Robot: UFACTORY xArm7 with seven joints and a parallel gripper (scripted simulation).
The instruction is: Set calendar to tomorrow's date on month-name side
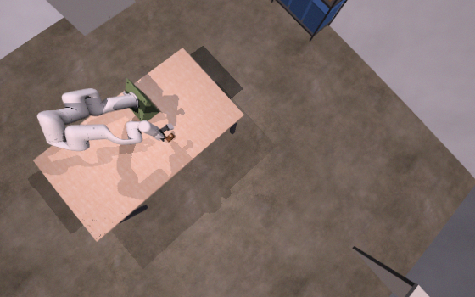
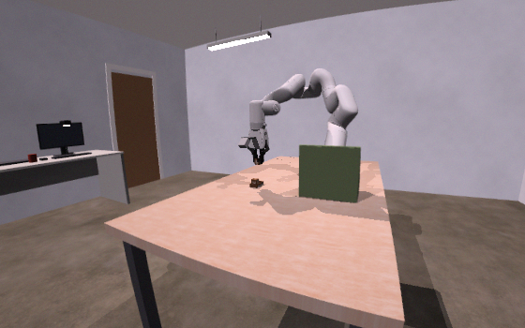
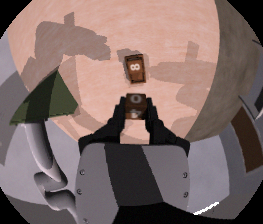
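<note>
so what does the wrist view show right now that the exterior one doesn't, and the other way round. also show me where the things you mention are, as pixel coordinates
Only the wrist view: the white 8 on the cube in the tray [image 3: 138, 77], and markings on the held cube [image 3: 135, 111].
Only the exterior view: the monitor [image 2: 60, 136] and red mug [image 2: 32, 157] on the desk.
Both: the gripper [image 2: 258, 161] [image 3: 135, 103] and the green panel [image 2: 329, 173] [image 3: 44, 102].
</note>
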